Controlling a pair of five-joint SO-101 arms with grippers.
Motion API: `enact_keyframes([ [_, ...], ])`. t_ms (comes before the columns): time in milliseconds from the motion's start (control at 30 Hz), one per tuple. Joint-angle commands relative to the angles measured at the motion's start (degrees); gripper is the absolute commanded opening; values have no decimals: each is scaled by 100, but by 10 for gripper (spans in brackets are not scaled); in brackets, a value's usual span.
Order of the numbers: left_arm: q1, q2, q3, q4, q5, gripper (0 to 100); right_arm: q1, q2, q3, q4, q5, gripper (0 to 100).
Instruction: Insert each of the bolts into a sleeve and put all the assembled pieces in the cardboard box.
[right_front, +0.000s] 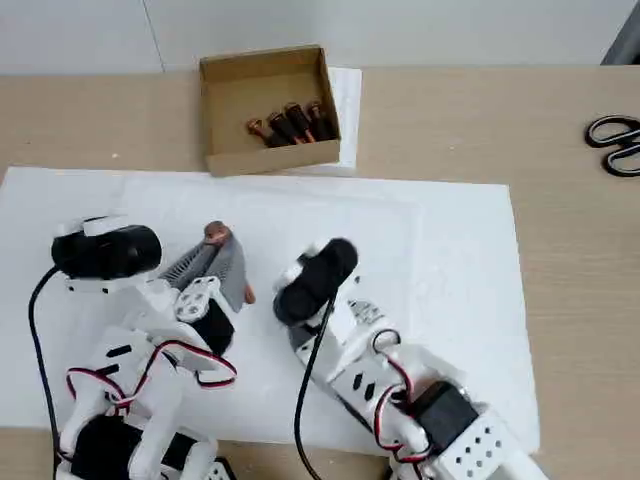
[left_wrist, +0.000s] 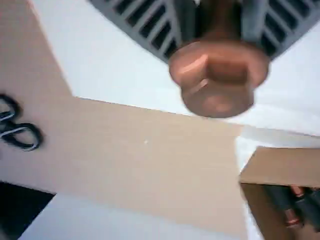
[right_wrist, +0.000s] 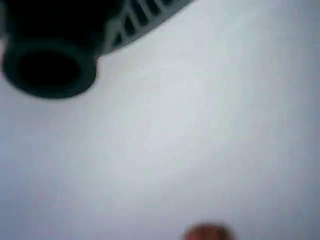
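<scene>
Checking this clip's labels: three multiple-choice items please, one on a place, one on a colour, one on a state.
1. Where do the scissors lie? A) on the bare table, off the white sheet B) on the sheet C) in a claw
2. What colour is the bolt in the left claw? A) green B) copper C) blue
3. The left claw is: A) open and empty B) shut on the scissors C) shut on the bolt
A: they lie on wood past the sheet's edge. B: its head shows copper. C: it clamps the bolt's shaft.
</scene>
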Motion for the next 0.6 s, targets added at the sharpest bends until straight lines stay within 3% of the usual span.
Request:
enact_keyframes([
  [0, 70, -70, -66, -466, 88, 5, -66, -382, 378, -409, -35, 4],
  [200, 88, -44, -40, -941, 97, 5, -66, -989, 897, -725, -26, 4],
  [567, 475, -70, 295, -1046, 343, 5, -66, -1789, 1503, -1349, -18, 4],
])
